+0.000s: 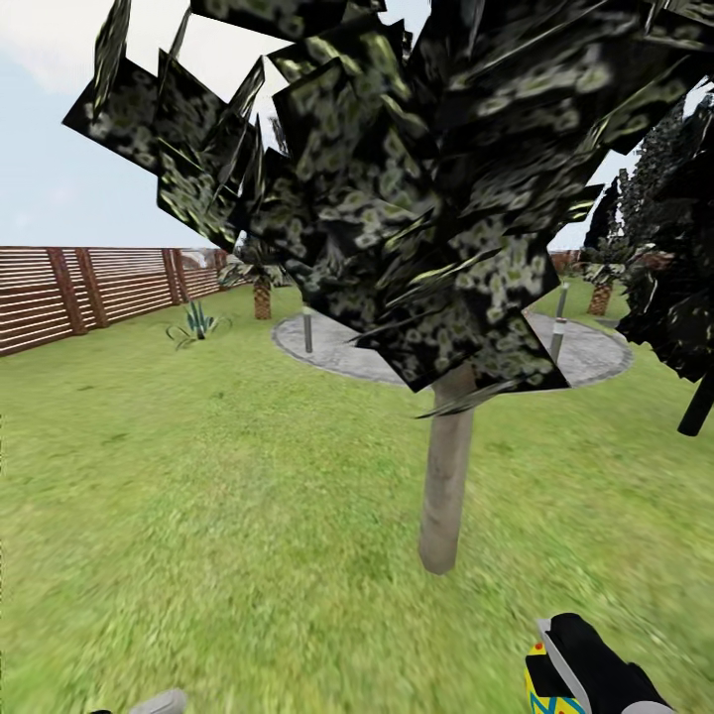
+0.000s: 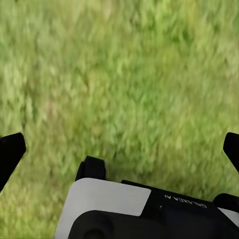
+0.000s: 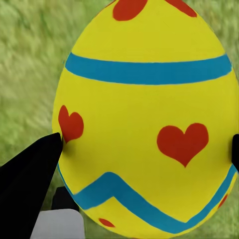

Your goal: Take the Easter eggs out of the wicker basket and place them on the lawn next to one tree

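A yellow Easter egg (image 3: 144,109) with blue bands and red hearts sits between the black fingers (image 3: 30,184) of my right gripper (image 3: 144,149), which is shut on it. In the head view that egg (image 1: 543,694) and the right gripper (image 1: 560,662) show at the lower right, just short of the tree's pale trunk (image 1: 443,486). Dark mottled foliage (image 1: 416,169) hangs overhead. My left gripper (image 2: 119,149) is open over bare lawn (image 2: 124,74), nothing between its fingertips (image 2: 10,154). The wicker basket is out of view.
A grey round paved patio (image 1: 595,352) with thin posts lies behind the tree. A brown slatted fence (image 1: 89,293) runs along the left. A near-black tree (image 1: 674,278) stands at the right edge. Open grass (image 1: 198,496) spreads left of the trunk.
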